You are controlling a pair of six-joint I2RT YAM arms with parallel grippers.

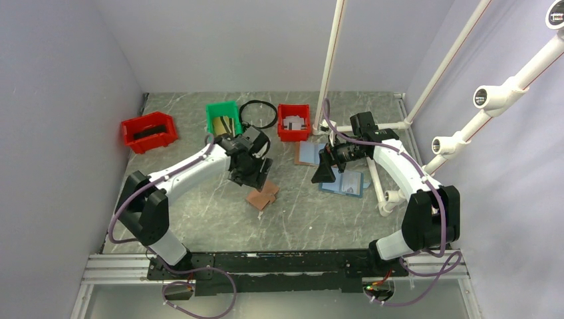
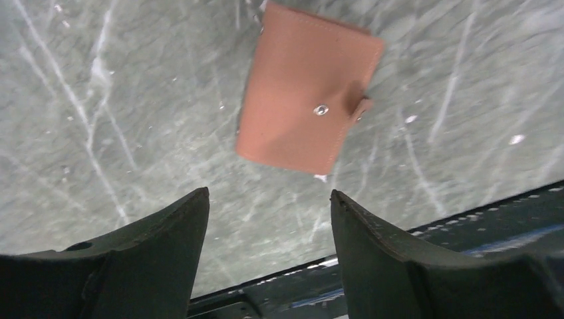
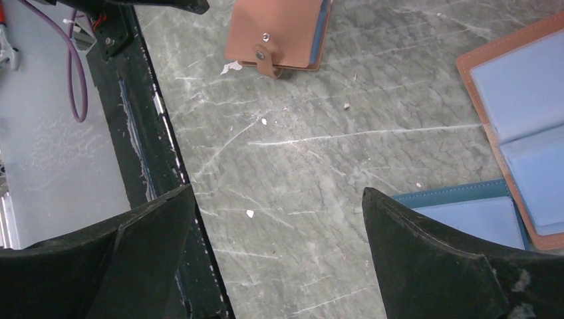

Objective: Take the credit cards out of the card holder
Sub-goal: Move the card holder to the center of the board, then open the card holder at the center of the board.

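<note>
Card holder (image 2: 306, 93) lies closed, untouched, just beyond the spread left gripper (image 2: 269, 194).

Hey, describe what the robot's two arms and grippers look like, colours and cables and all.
The left arm and right arm both have white tubular links joined by chunky black joint housings. A lilac cable loops along each. The left gripper and right gripper are matte black, each with two broad wedge-shaped fingers tapering to blunt tips.
</note>
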